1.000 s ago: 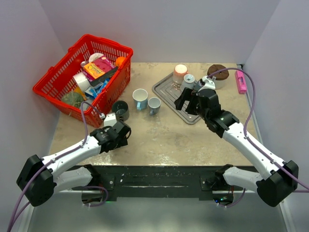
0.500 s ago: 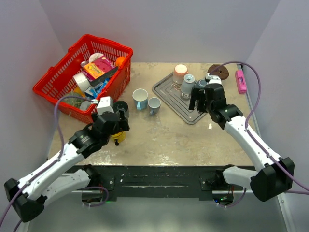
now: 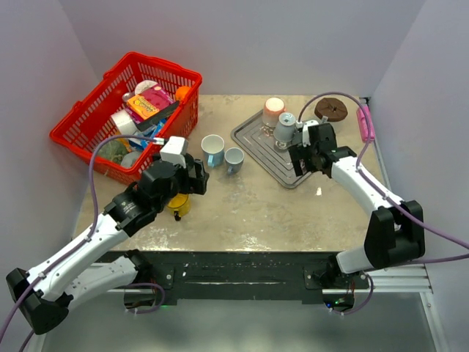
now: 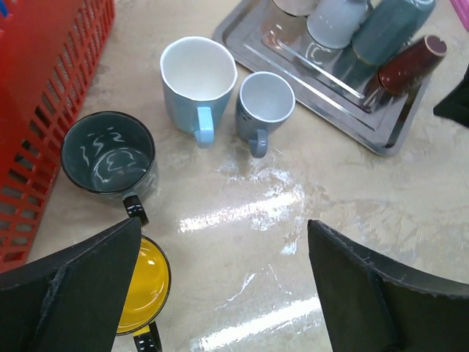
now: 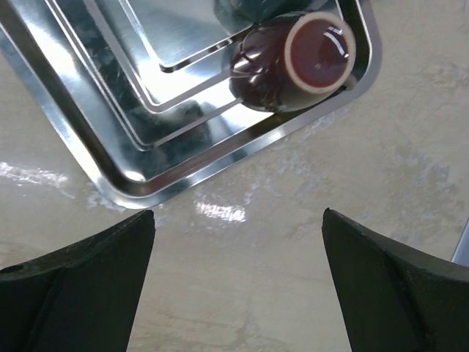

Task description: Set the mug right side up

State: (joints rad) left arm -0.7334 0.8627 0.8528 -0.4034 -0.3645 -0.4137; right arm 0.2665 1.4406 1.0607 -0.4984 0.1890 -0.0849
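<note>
Steel tray (image 5: 110, 139) with a tilted maroon mug (image 5: 293, 62); left pincer (image 4: 223, 227) and right pincer (image 5: 238, 216) both apart, empty.

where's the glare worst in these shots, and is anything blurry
Left wrist: bright glare streaks across the table, own fingers slightly soft. Right wrist: hot reflections on the tray rim and the table beside it. Top external: even light, sharp, little glare.

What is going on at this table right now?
Two robot arms hover over mugs; neither holds one. The left fingers are open over an upright yellow mug and dark mug. The right fingers hang open over the corner of a metal tray, where a maroon mug sits bottom-up, not yet gripped.
</note>
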